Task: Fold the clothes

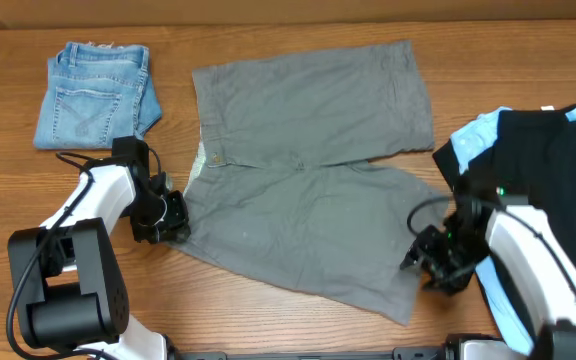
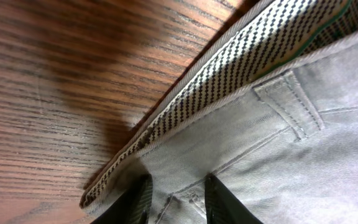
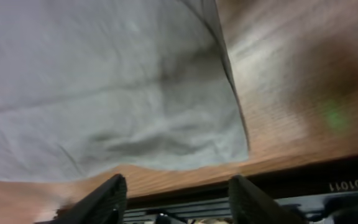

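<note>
Shorts flat on worktop | left hand on waistband corner, grip not determinable | right hand just off leg hem, jaws spread, empty

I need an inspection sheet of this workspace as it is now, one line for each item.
Surface: wooden table.
Job's things: grey shorts spread flat, not yet folded.
Clutter: denim shorts, folded, far left; black garment over light-blue fabric, right edge.
Hands: left hand open at the waistband; right hand open near a leg hem.
Cables: black cable looping beside each arm.
Surroundings: nothing seen.
</note>
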`<state>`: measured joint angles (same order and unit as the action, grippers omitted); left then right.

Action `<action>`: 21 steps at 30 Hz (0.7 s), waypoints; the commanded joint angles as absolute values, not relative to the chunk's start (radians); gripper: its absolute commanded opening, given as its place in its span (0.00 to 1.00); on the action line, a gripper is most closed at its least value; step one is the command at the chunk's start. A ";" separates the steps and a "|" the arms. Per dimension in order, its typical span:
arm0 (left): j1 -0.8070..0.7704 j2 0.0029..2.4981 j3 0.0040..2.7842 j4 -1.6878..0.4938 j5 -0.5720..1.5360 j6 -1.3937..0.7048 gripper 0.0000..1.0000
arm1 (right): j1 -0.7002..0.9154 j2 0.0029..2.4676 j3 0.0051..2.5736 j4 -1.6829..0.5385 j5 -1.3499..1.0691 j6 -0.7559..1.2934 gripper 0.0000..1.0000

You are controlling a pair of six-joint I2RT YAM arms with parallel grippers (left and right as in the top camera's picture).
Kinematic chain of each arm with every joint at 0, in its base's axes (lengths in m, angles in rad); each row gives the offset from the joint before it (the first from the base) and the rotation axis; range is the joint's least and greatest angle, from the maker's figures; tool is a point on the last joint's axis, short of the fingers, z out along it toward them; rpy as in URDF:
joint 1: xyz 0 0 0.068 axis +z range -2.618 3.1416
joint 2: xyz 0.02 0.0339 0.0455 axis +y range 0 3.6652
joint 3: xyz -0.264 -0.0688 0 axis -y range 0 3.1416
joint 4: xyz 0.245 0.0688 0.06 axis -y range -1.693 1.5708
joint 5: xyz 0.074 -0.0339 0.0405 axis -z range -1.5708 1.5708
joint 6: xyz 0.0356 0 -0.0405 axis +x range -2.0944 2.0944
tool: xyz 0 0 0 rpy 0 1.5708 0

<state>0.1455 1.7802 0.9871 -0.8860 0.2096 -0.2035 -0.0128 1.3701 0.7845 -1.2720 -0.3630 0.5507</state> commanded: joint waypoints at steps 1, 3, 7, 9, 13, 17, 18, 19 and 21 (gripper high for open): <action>0.153 1.805 0.969 -0.847 0.157 -0.180 0.33 | 0.018 1.235 0.712 -1.268 -0.376 0.653 0.59; 0.153 1.805 0.969 -0.844 0.157 -0.180 0.35 | 0.024 1.195 0.659 -1.264 -0.378 0.675 0.60; 0.153 1.805 0.969 -0.840 0.157 -0.180 0.37 | 0.035 1.175 0.538 -1.224 -0.407 0.727 0.55; 0.153 1.805 0.969 -0.840 0.157 -0.180 0.38 | 0.036 1.177 0.503 -1.193 -0.405 0.760 0.49; 0.153 1.805 0.969 -0.849 0.157 -0.180 0.40 | 0.036 1.180 0.450 -1.151 -0.401 0.806 0.45; 0.153 1.805 0.969 -0.852 0.157 -0.180 0.41 | 0.036 1.180 0.418 -1.138 -0.353 0.817 0.55; 0.153 1.805 0.969 -0.852 0.157 -0.180 0.41 | 0.035 1.180 0.413 -1.130 -0.352 0.826 0.56; 0.153 1.805 0.969 -0.852 0.157 -0.180 0.41 | 0.036 1.180 0.411 -1.122 -0.350 0.841 0.56; 0.153 1.805 0.969 -0.852 0.157 -0.180 0.41 | 0.036 1.180 0.409 -1.105 -0.344 0.843 0.56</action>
